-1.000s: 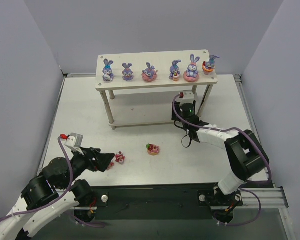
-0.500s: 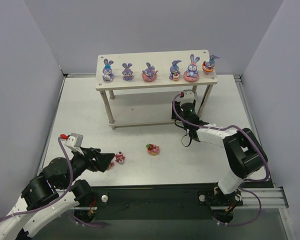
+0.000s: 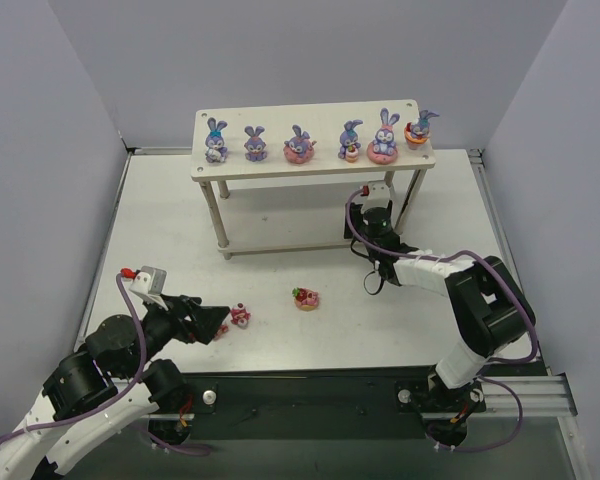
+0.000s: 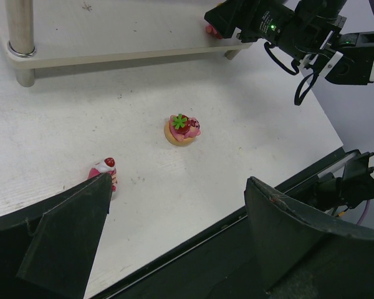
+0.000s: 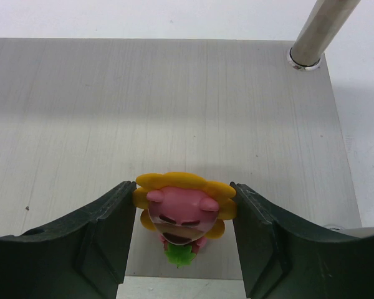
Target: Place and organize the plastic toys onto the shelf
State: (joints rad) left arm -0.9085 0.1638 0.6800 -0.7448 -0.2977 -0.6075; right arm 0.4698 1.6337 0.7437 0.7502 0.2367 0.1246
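Observation:
The shelf carries several purple-blue bunnies in a row on its top board. My right gripper is at the right end of the lower board. It is shut on a pink toy with yellow petals, both fingers against the petals, near the board's front edge. A cake toy with a green leaf lies on the table. A small pink toy with a red top sits just beyond the left fingertip of my left gripper, which is open and holds nothing.
Thin round shelf legs stand at the corners of the lower board. Grey walls close in the table on three sides. The black near rail runs under my left gripper. The right arm shows at the top right of the left wrist view.

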